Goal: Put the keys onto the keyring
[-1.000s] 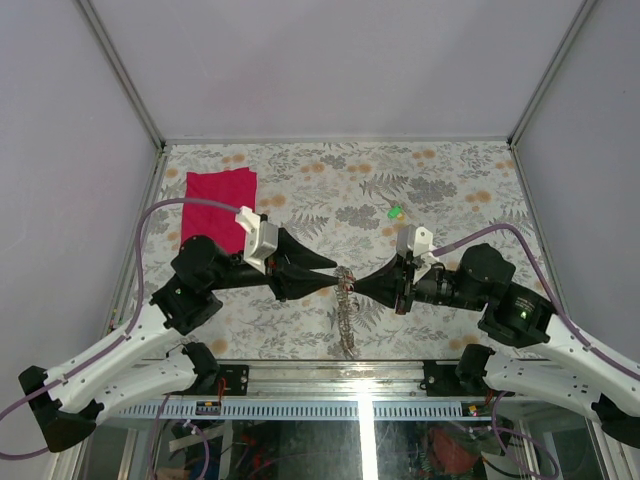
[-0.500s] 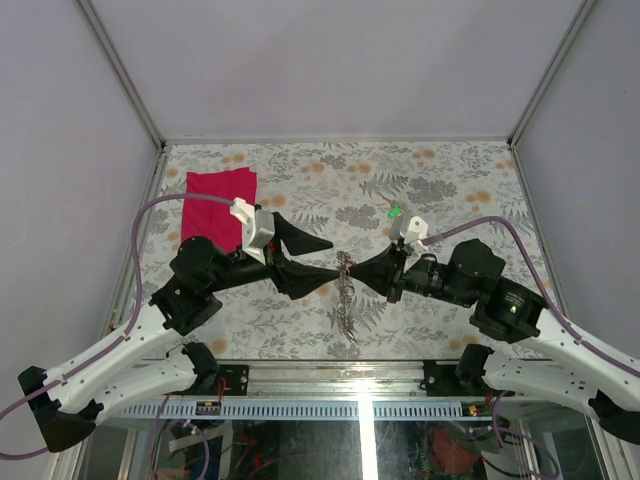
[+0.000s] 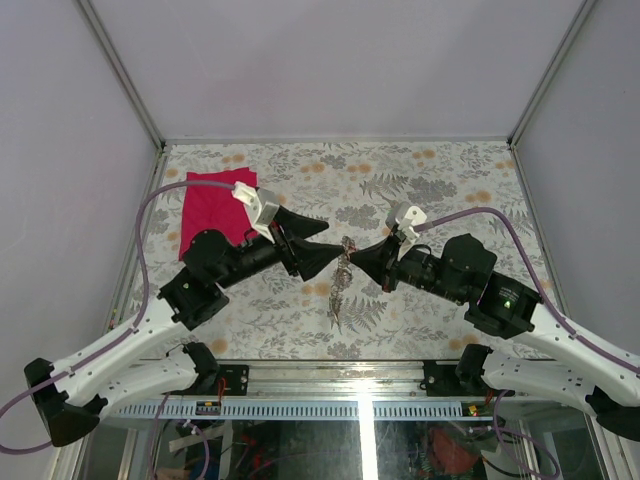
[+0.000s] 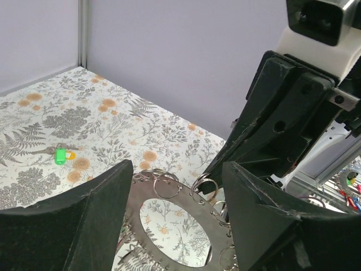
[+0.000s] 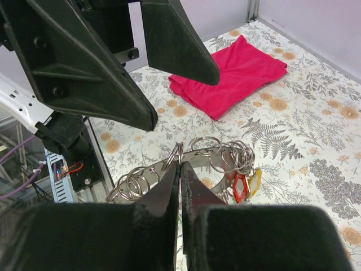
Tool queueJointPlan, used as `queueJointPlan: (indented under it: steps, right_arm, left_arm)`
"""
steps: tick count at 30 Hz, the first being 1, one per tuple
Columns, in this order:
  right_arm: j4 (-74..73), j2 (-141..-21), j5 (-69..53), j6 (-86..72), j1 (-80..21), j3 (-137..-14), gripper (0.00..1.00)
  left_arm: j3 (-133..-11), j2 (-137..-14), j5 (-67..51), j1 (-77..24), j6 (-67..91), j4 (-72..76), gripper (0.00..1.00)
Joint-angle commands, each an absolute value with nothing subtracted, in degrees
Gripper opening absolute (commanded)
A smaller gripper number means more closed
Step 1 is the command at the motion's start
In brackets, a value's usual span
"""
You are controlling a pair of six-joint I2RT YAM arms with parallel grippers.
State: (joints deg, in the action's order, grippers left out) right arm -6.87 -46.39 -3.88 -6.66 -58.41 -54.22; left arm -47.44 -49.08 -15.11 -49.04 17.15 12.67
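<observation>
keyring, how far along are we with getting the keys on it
Done: red and yellow keys hang on the keyring. In hand: the right gripper is shut on its edge, holding it up; the left gripper is open, facing it, empty. Left: a green key lies loose on the table.

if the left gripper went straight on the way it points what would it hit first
Most likely the keyring, which sits just ahead of the open left gripper. The shut right gripper pinching it comes right behind. Depth is hard to judge.
</observation>
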Motion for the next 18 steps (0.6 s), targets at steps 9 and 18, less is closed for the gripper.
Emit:
queueJointPlan:
  steps: [9,18]
  right_arm:
    - [1.28,-46.41,-1.89,-8.16,-58.74,-58.02,0.00]
    - [1.79,-46.59,-2.04,-8.23,-58.72,-58.15,0.00]
  left_arm:
    - [-50.09,-51.22,-19.06,-49.04,17.67,13.52,0.57]
    - [-49.90,-52.35,-20.34,-49.31,17.58,13.30,0.53]
